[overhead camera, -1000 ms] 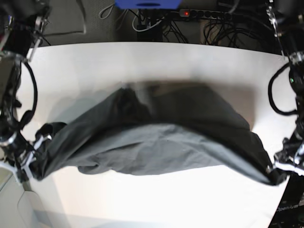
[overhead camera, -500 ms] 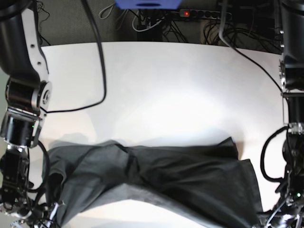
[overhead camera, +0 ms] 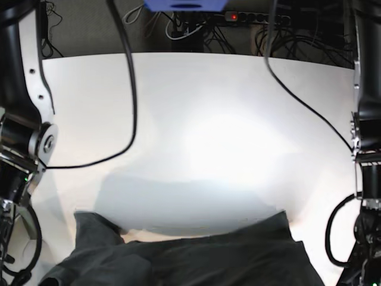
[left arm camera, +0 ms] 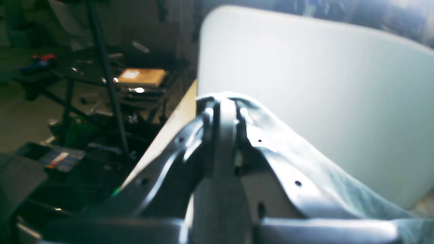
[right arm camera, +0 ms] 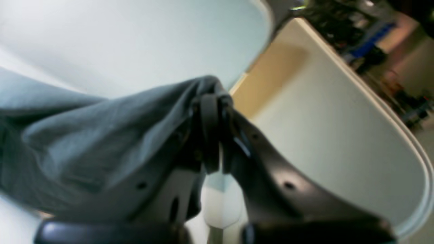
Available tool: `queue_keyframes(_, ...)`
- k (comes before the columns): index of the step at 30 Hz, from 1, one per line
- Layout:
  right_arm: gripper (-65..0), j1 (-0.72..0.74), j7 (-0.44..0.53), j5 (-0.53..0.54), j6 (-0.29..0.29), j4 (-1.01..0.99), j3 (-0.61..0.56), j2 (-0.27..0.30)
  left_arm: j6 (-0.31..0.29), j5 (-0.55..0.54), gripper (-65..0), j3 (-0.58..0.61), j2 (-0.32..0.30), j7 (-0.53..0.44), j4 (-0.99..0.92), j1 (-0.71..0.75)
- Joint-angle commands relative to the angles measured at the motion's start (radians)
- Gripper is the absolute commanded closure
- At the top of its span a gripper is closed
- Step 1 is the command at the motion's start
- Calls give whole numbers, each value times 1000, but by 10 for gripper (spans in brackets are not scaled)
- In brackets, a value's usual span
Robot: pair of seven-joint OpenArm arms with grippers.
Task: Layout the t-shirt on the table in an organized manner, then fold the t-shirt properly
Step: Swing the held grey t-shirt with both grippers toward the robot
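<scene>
The dark grey t-shirt (overhead camera: 190,256) hangs across the bottom of the base view, stretched between both arms over the near part of the white table (overhead camera: 196,119). Neither gripper shows in the base view; both lie below its lower edge. In the left wrist view my left gripper (left arm camera: 222,105) is shut on a bunched edge of the t-shirt (left arm camera: 322,189), with the table (left arm camera: 305,67) behind it. Seen from the right wrist camera, my right gripper (right arm camera: 210,100) is shut on another edge of the t-shirt (right arm camera: 101,135), near the table's rim (right arm camera: 257,67).
Black cables (overhead camera: 129,89) from the arms trail over the table at left and right (overhead camera: 297,95). A power strip (overhead camera: 250,16) and wiring lie behind the far edge. Off the table stand a rack with a cardboard box (left arm camera: 140,77) and a pale panel (right arm camera: 322,118).
The t-shirt has been pulled toward the near edge, sliding down to the bottom of the base view. Both grippers have dropped out of that view, still holding it.
</scene>
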Motion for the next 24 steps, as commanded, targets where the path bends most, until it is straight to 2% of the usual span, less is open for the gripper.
queue_keyframes(1,0,21,29,14,-18,55,28,8,-19,-6,-1,-4,-1,-33,66,-44)
queue_keyframes(5,0,-97,29,16,-44,229,98,8,-17,-5,-1,-8,-33,-17,224,0)
queue_keyframes(9,0,-263,29,17,-9,370,103,8,-17,-5,-1,-15,-73,40,333,83)
queue_keyframes(13,0,-531,30,20,-5,549,106,4,-17,-2,-1,-147,-111,66,448,301)
queue_keyframes(18,0,-830,40,71,-5,674,106,-49,-19,-2,-1,-316,-113,51,470,585)
queue_keyframes(24,0,-1008,40,71,-5,695,106,-85,-19,-5,-1,-374,-111,52,522,843)
